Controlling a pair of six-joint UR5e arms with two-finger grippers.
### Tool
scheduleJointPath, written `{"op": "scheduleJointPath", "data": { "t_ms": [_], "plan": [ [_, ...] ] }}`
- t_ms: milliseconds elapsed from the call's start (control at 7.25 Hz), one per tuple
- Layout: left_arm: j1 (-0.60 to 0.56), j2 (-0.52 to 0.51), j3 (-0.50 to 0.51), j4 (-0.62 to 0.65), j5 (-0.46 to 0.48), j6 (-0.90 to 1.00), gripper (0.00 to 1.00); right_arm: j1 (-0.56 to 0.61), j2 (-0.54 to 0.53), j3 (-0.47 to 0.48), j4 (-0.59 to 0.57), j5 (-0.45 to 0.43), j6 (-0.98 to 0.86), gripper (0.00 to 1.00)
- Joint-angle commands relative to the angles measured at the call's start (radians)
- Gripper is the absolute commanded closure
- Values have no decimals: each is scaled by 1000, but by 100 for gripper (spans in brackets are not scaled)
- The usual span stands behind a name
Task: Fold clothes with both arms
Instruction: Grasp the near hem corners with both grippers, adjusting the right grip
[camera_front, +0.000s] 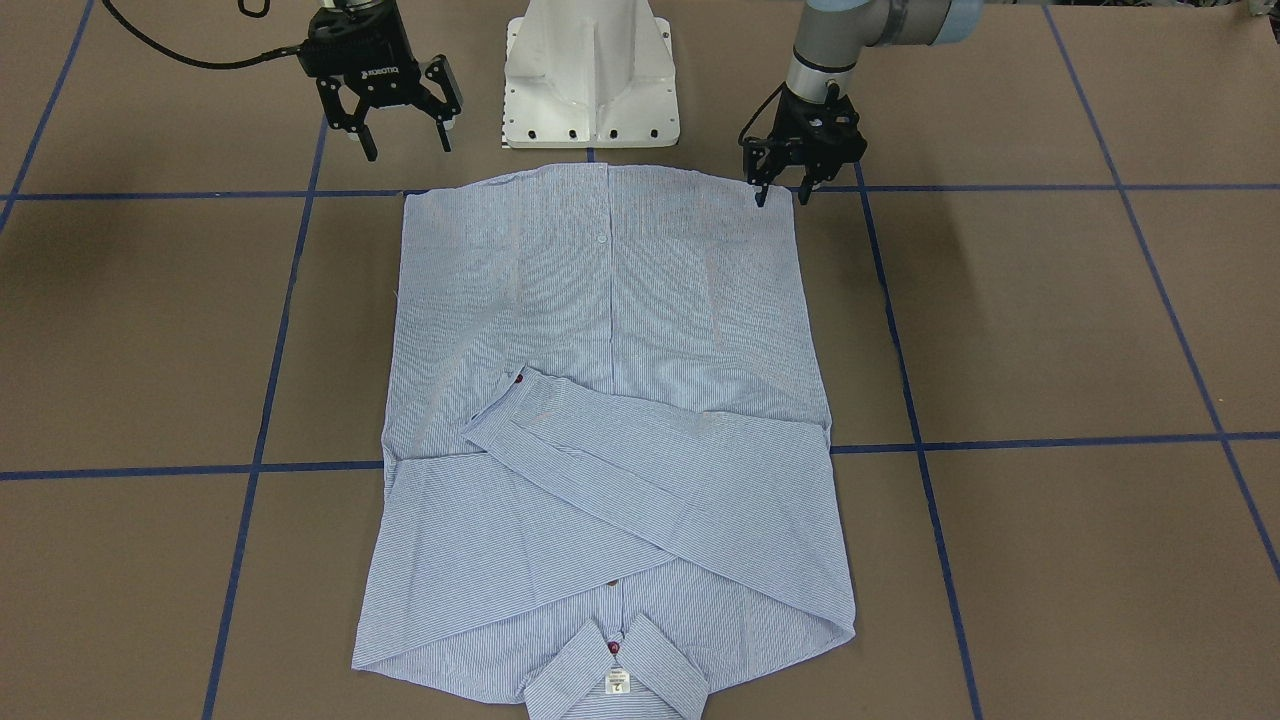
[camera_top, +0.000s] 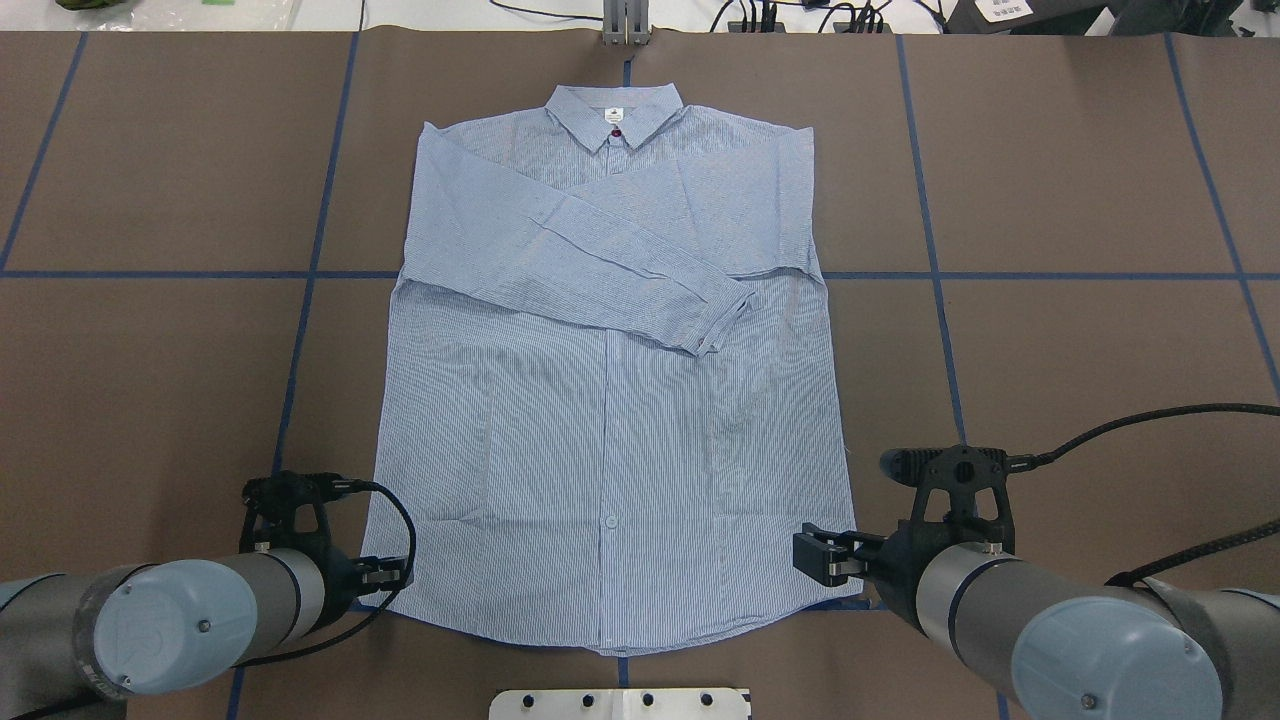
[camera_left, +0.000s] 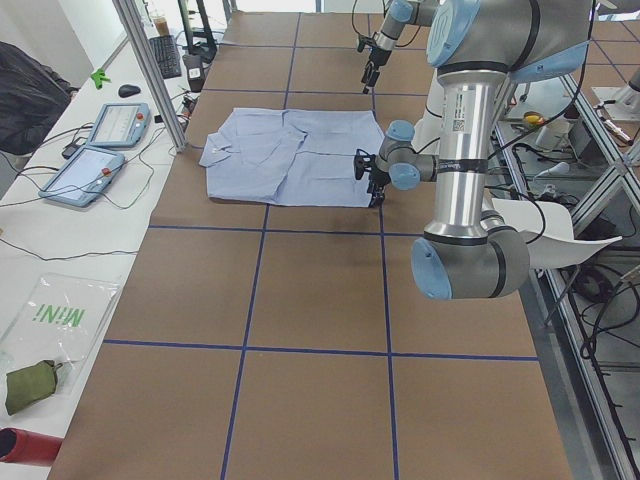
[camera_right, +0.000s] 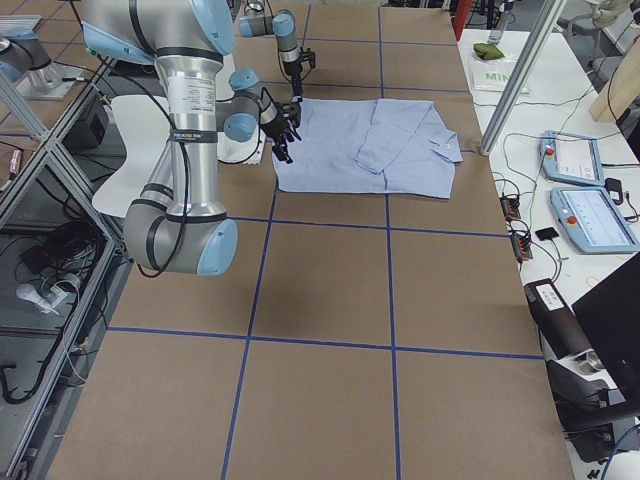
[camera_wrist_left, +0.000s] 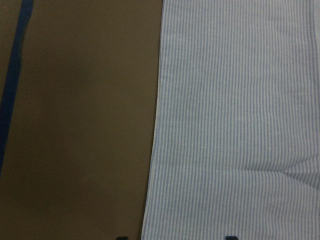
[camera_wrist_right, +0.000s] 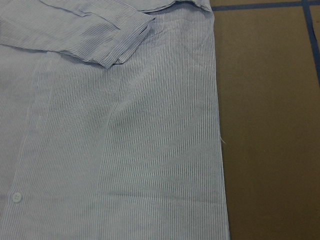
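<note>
The light blue striped shirt (camera_front: 600, 400) (camera_top: 610, 420) lies flat and face up on the brown table. Its collar points away from the robot and both sleeves are folded across the chest. My left gripper (camera_front: 782, 192) (camera_top: 385, 578) is open and low over the hem corner on my left. In the left wrist view the shirt's side edge (camera_wrist_left: 155, 125) runs between the two fingertips. My right gripper (camera_front: 405, 140) (camera_top: 825, 557) is open and holds nothing. It hovers just outside the hem corner on my right. The right wrist view shows the shirt's side edge (camera_wrist_right: 217, 125) and a folded cuff.
The white pedestal base (camera_front: 590, 80) stands just behind the hem's middle. Blue tape lines (camera_top: 930, 275) cross the table. Past the collar end are a metal post (camera_left: 150, 70) and two tablets (camera_left: 100, 125) on a side bench.
</note>
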Motion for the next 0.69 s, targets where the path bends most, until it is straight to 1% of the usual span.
{"op": "scheduleJointPath", "data": {
  "t_ms": [0, 138, 552],
  "plan": [
    [0, 1, 1, 0, -4, 0, 36, -4, 0, -2, 0, -3, 0, 0],
    [0, 0, 5, 0, -4, -2, 36, -8, 0, -2, -2, -15, 0, 0],
    [6, 0, 8, 0, -9, -3, 37, -11, -2, -3, -2, -16, 0, 0]
  ]
}}
